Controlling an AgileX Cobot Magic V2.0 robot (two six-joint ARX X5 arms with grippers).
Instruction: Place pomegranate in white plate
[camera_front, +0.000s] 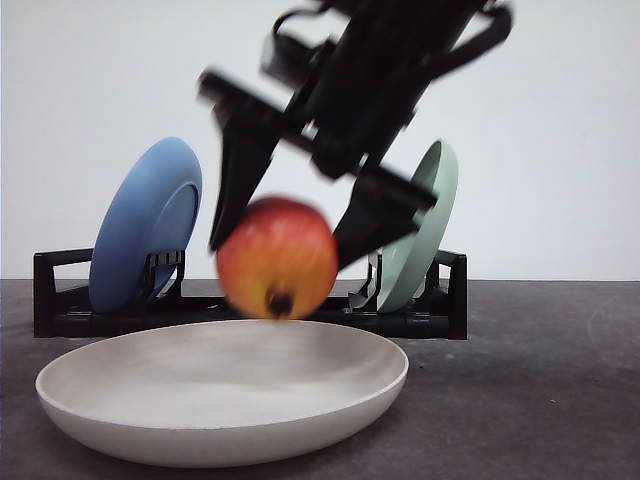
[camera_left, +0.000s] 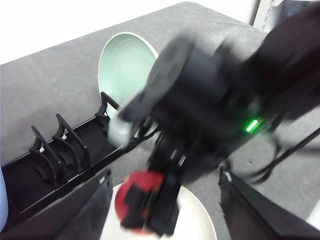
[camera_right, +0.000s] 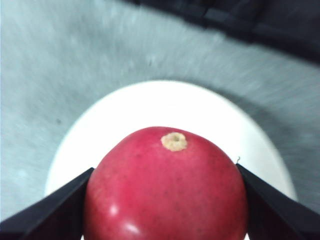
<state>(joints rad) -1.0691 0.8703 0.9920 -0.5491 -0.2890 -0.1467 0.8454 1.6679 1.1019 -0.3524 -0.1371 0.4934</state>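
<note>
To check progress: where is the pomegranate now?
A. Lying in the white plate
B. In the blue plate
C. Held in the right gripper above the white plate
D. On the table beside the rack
C: the right gripper clamps the pomegranate above the white plate.

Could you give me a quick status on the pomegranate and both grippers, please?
Right gripper shut on pomegranate, held above white plate, not yet down. Left gripper open, holding nothing. Nothing in the way.

motion blurs the right claw (camera_front: 285, 235); pomegranate (camera_right: 167, 187) cut off below.
</note>
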